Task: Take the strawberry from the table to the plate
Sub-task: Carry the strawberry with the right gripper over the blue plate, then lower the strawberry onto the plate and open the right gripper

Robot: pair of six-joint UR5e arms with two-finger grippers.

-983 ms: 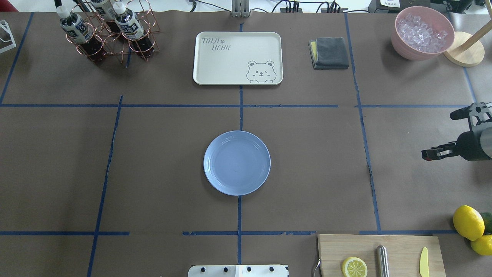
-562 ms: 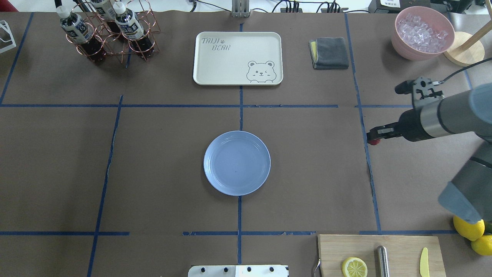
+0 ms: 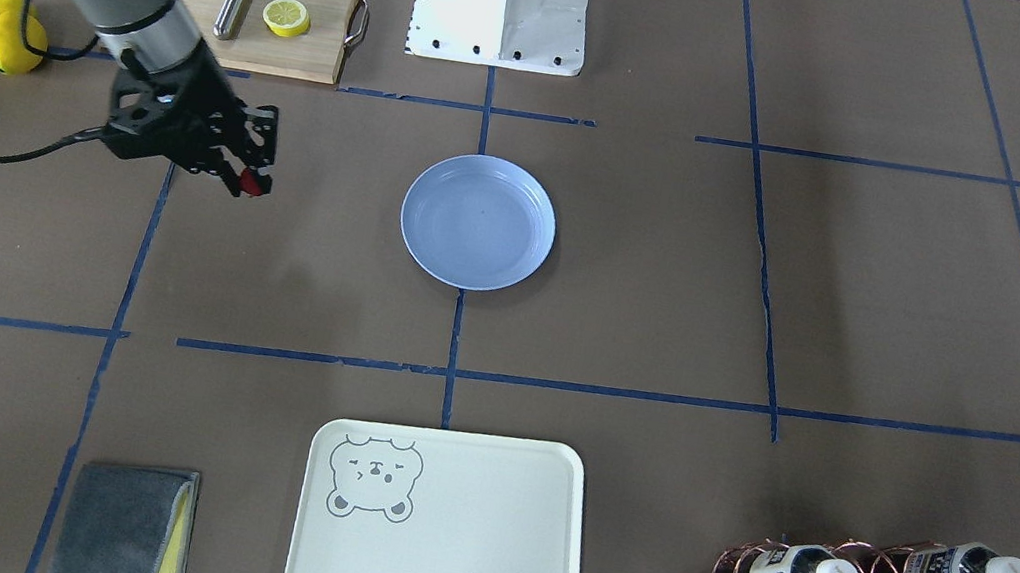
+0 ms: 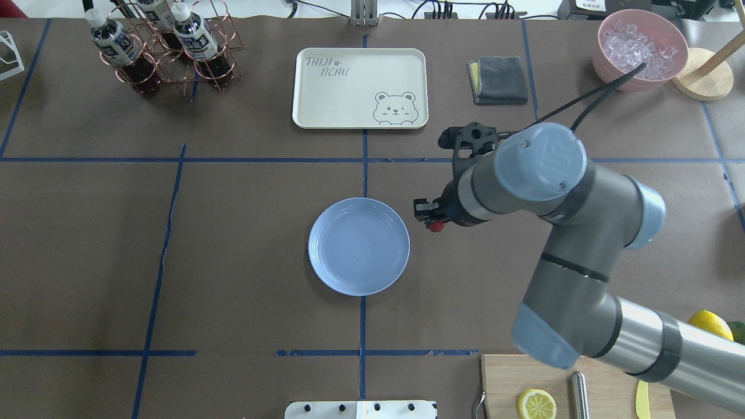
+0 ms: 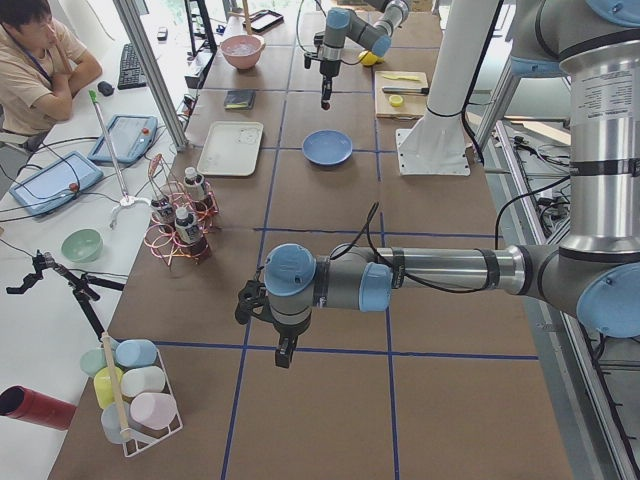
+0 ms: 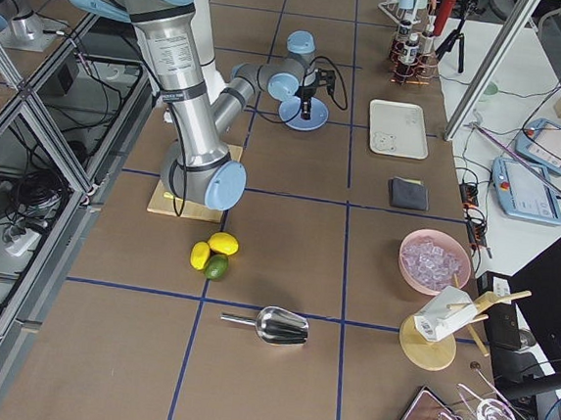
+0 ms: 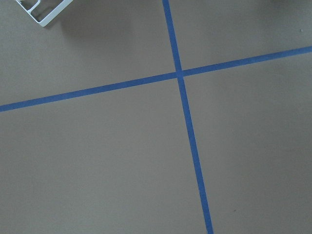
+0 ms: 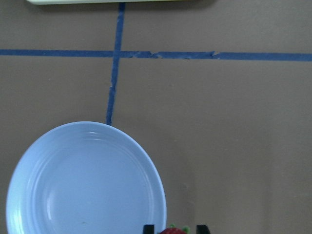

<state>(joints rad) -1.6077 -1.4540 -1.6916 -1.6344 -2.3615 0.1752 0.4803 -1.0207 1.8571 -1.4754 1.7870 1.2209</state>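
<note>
The strawberry [image 4: 435, 226], small and dark red, hangs above the brown-paper table [image 4: 244, 233] with my right gripper [image 4: 429, 218] shut on it. It is just right of the light-blue plate [image 4: 358, 247], outside the rim. The right wrist view shows the strawberry [image 8: 174, 230] between the two fingertips at the bottom edge, with the plate [image 8: 85, 185] to its left. The front view shows the same grip on the strawberry [image 3: 254, 185] left of the plate [image 3: 477, 221]. My left gripper [image 5: 285, 355] shows only in the exterior left view, over bare table, and I cannot tell its state.
A cream bear tray [image 4: 359, 87] lies beyond the plate. A grey cloth [image 4: 499, 80] and a pink bowl of ice [image 4: 640, 49] are at the far right. A bottle rack [image 4: 163, 52] stands far left. A cutting board [image 4: 605, 372] and lemons [image 4: 707, 323] are near right.
My right arm has swept left from the table's right edge to just beside the plate, carrying the strawberry in its shut gripper.
</note>
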